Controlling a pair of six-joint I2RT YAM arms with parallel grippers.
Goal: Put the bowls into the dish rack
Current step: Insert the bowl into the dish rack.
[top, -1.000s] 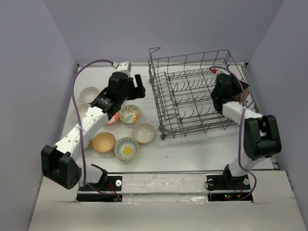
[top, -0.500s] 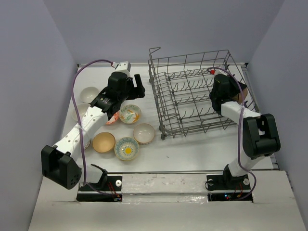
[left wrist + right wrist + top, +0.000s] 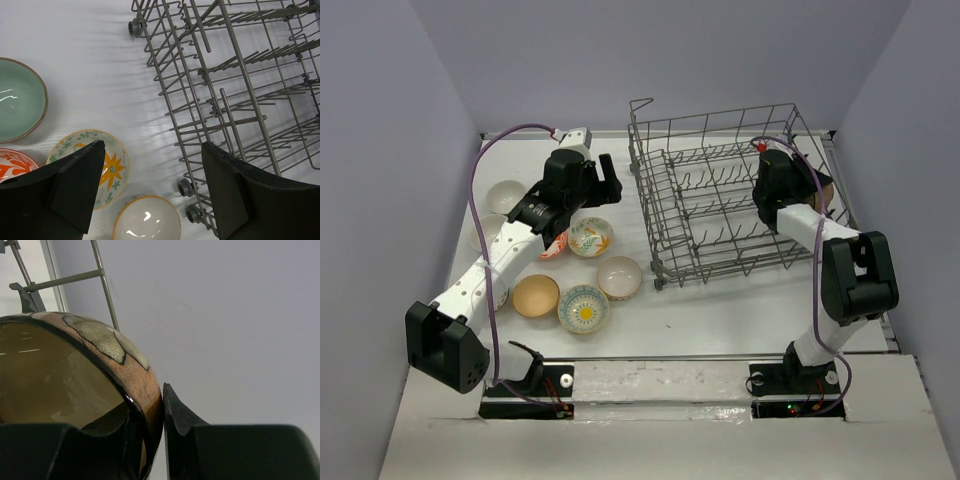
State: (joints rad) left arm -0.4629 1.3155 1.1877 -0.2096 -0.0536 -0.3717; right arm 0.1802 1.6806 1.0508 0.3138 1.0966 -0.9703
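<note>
The right hand is clamped on the rim of a brown bowl at the right side of the grey wire dish rack. The right wrist view shows the bowl held on edge, one finger pressed against its speckled outer wall and the other inside the glossy olive interior, with a rack wire just behind. Whether the bowl sits inside the rack's right wall or just outside it cannot be told.

The left hand hovers over the white surface beside the rack's left wall, its fingers spread wide apart and holding nothing. Its own camera looks down between the fingers at a teal bowl, a floral bowl, a red-orange patterned bowl and a white bowl with an orange rim, all resting upright on the surface near the rack.

From above, a tan bowl and a blue-rimmed bowl with a yellow centre lie nearer the arm bases, touching or nearly so.
</note>
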